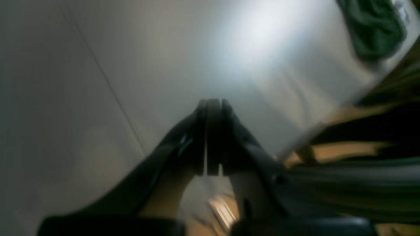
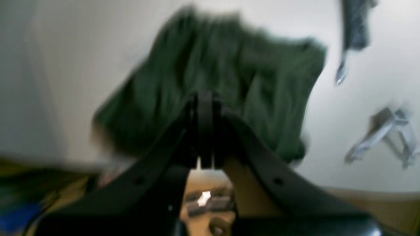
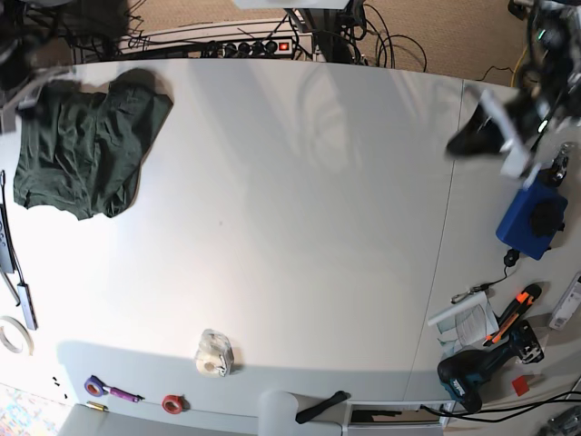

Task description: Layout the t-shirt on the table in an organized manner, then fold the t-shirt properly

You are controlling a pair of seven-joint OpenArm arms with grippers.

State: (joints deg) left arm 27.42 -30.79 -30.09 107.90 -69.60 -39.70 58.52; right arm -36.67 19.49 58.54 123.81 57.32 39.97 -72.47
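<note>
The dark green t-shirt [image 3: 86, 145] lies bunched in a rough rectangle at the far left corner of the white table [image 3: 300, 209]. In the blurred right wrist view my right gripper [image 2: 205, 95] hovers above the t-shirt [image 2: 229, 62] with its fingers pressed together and nothing between them. My left gripper [image 1: 213, 102] is shut and empty over bare table, far from the t-shirt [image 1: 374, 29], which shows in that view's top right corner. The base view has this left gripper [image 3: 465, 139] above the table's right panel, near the seam [image 3: 449, 218].
A clear tape roll [image 3: 214, 354], a red roll [image 3: 172, 402] and a purple roll [image 3: 95, 386] sit near the front edge. Flat tools [image 3: 14, 263] lie along the left edge. A blue box [image 3: 531, 222], a drill [image 3: 472, 377] and papers crowd the right side.
</note>
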